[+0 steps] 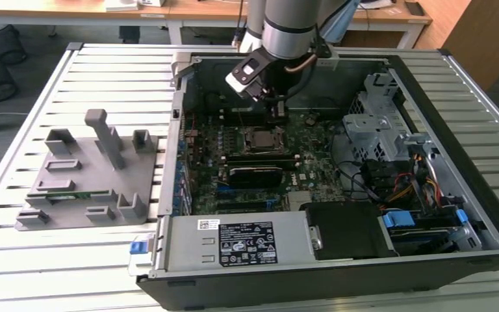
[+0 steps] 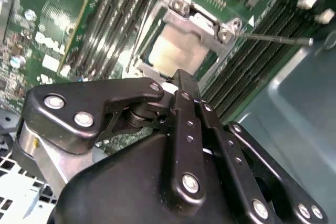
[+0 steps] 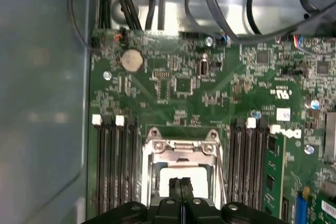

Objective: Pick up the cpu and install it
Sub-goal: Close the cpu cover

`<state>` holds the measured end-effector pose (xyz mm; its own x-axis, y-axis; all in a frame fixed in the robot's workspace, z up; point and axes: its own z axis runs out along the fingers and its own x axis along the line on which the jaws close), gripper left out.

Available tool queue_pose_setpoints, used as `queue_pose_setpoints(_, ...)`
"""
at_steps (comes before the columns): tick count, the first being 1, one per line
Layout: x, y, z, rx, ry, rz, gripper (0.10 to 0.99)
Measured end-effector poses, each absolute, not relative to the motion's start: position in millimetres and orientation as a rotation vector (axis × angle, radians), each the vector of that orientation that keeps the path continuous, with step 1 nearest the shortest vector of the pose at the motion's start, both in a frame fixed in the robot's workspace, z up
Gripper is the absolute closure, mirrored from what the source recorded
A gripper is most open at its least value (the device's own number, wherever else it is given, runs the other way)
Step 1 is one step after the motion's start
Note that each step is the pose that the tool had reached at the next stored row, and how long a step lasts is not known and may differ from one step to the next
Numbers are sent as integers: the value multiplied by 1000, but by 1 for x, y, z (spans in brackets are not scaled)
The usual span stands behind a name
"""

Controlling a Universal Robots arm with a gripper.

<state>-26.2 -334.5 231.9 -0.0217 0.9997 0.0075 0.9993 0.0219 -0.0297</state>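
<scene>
The cpu (image 3: pixel 163 176) is a pale silver square lying flat inside the open metal socket frame (image 3: pixel 181 148) on the green motherboard. In the second wrist view the cpu (image 2: pixel 178 51) sits just under the raised frame (image 2: pixel 202 22). My gripper (image 3: pixel 181 184) hangs directly over the chip, its two black fingers pressed together with no gap. The fingertips are at the chip's near edge in the second wrist view, where my gripper (image 2: pixel 176 77) shows its black linkage. From the exterior view, my gripper (image 1: pixel 277 116) is low inside the computer case, just above the socket (image 1: pixel 262 138).
Memory slots (image 3: pixel 113 171) flank the socket on both sides. A grey fixture (image 1: pixel 85 175) holding a green memory stick (image 1: pixel 67 194) stands on the slatted table at the exterior view's left. The case (image 1: pixel 173 130) walls, a drive cage (image 1: pixel 375 123) and cables (image 1: pixel 405 188) crowd around.
</scene>
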Motion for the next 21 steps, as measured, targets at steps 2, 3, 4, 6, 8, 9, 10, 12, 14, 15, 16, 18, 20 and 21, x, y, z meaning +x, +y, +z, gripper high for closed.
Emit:
queue_pose_setpoints(2, -30, -337, 231, -2179, -2227, 25, 980)
queue_pose_setpoints(3, -33, -338, 231, -2178, -2227, 24, 980)
queue_pose_setpoints(4, -35, -339, 230, -2178, -2227, 24, 980)
queue_pose_setpoints(6, -40, -339, 230, -2175, -2229, 24, 980)
queue_pose_setpoints(8, -45, -339, 229, -2173, -2231, 24, 980)
queue_pose_setpoints(9, -47, -339, 228, -2173, -2231, 24, 980)
queue_pose_setpoints(10, -48, -339, 228, -2173, -2232, 24, 980)
queue_pose_setpoints(12, -50, -339, 227, -2173, -2232, 23, 980)
queue_pose_setpoints(14, -50, -339, 225, -2173, -2232, 24, 980)
queue_pose_setpoints(15, -51, -339, 224, -2173, -2232, 24, 980)
queue_pose_setpoints(16, -52, -339, 223, -2173, -2232, 24, 980)
queue_pose_setpoints(18, -53, -339, 221, -2173, -2232, 24, 980)
queue_pose_setpoints(20, -55, -339, 220, -2173, -2232, 24, 980)
queue_pose_setpoints(21, -56, -339, 219, -2173, -2232, 24, 980)
